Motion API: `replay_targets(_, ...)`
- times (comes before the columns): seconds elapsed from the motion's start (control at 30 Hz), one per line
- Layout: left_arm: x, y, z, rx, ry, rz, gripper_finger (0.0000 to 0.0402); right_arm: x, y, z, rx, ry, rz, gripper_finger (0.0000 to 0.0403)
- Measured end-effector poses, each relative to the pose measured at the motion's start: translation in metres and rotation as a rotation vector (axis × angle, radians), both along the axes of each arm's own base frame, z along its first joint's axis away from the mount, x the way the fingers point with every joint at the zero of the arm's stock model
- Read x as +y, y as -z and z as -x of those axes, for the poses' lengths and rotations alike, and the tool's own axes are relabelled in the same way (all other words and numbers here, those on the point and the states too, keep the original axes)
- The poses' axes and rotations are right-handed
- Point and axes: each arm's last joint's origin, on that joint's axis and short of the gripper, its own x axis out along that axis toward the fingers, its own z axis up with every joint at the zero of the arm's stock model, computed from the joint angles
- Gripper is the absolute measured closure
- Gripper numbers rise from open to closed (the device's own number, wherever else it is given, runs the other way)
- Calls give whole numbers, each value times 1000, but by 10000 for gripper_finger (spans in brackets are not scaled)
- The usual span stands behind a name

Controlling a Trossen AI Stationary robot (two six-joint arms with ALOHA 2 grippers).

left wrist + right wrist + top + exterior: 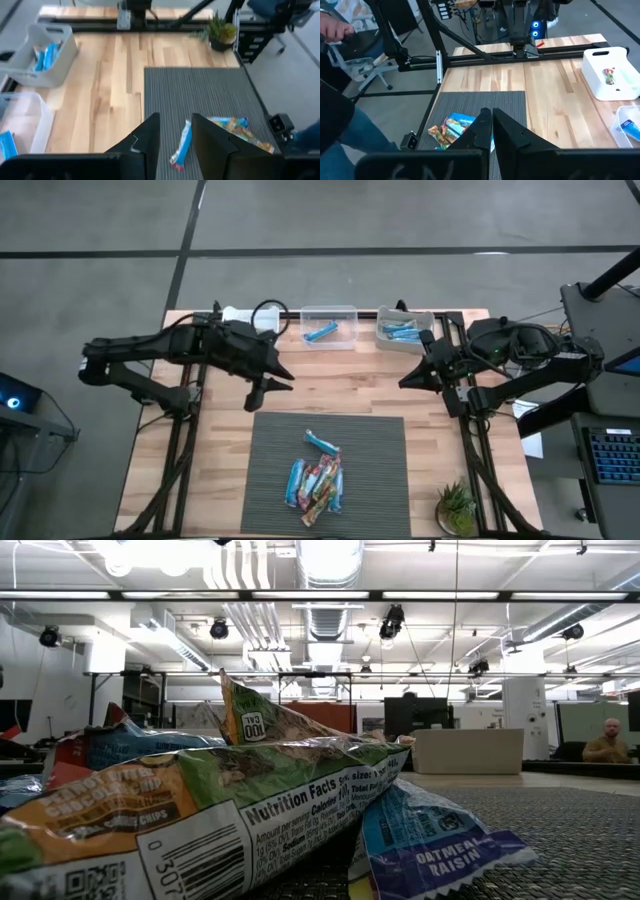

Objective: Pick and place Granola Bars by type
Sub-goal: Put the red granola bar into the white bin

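You've got a light wood table (350, 385) w/ grey ribbed mat (380, 470), 3 plastic bins (328, 326), approx 7 foil-wrapped granola bars (317, 479) piled; left gripper (272, 387) open, right gripper (409, 381) closed, empty.

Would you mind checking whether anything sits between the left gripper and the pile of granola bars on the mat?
Nothing visible does. The left gripper, open, hangs over bare wood beside the grey mat; only open mat separates it from the granola bars.
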Motion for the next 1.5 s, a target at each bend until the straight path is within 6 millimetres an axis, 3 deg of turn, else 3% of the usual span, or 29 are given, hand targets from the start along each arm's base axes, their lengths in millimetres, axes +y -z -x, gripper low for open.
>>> replay_targets(0.83,-20,44,-46,245,124,-62,307,-1,1,1,12,32,-16,394)
replay_targets(1.03,-17,50,-53,273,-62,-98,307,-1,1,1,12,39,-13,394)
replay_targets(1.2,-16,53,-54,285,-113,-83,307,-2,0,1,10,56,-6,394)
replay_targets(1.5,-24,72,-52,337,56,-71,307,-2,1,1,10,55,-3,394)
